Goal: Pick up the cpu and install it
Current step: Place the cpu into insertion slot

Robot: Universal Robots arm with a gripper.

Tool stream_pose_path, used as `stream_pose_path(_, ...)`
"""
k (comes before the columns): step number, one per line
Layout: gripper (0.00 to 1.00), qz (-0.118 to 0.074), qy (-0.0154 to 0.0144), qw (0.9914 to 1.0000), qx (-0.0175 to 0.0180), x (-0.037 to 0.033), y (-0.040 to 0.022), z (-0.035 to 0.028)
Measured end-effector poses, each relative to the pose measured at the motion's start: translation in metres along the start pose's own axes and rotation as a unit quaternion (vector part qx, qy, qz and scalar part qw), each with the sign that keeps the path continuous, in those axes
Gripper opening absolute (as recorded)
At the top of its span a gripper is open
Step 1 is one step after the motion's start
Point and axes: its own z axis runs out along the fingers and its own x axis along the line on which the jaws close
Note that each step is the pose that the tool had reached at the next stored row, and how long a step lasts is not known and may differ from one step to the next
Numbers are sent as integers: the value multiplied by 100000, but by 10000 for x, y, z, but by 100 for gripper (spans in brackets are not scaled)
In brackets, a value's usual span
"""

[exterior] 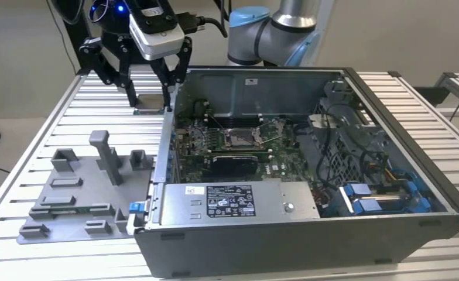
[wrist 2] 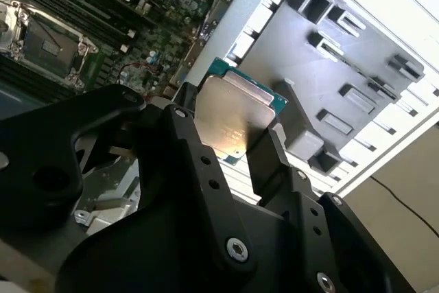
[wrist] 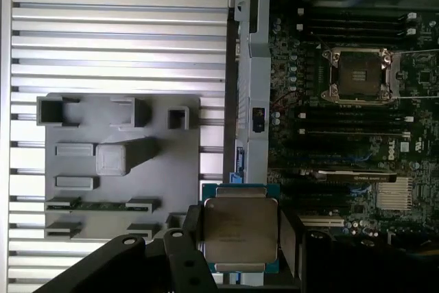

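So the black fingers [wrist: 191,230] of the gripper [exterior: 149,105] are clamped on two opposite edges of the small flat square cpu with the silvery metal top [wrist: 240,231], carried level with that top facing the wrist. It hangs over the slatted aluminium table [exterior: 73,117], just outside the wall of the open grey computer case [exterior: 292,234] and near the grey plastic tray with upright posts [exterior: 65,193]. The metal-framed socket with the dark centre [exterior: 239,139] sits inside the case, across that wall toward the exterior view's right, well apart from the chip.
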Motion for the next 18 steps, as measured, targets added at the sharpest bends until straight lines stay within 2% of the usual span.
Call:
stream_pose_path(4,0,2,0,100000,-4,-30,0,1)
stream_pose_path(6,0,-1,4,100000,3,-79,-1,1)
stream_pose_path(18,0,3,12,100000,-3,-619,-8,11)
